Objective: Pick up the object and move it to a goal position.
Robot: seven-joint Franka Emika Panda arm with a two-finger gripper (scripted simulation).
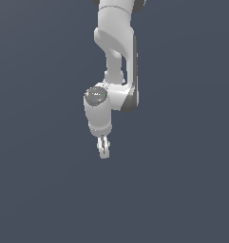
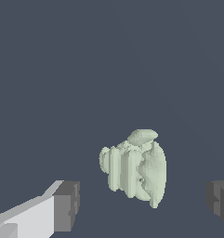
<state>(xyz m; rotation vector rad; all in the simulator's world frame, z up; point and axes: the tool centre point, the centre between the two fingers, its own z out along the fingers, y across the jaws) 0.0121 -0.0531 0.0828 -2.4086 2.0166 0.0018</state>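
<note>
In the wrist view, one dark finger pad [image 2: 67,207] shows, then the pale green ridged object [image 2: 136,169] lying between the jaws untouched, then the other pad. The gripper [image 2: 143,204] stands open. No writing is readable on the arm [image 1: 113,95].
</note>
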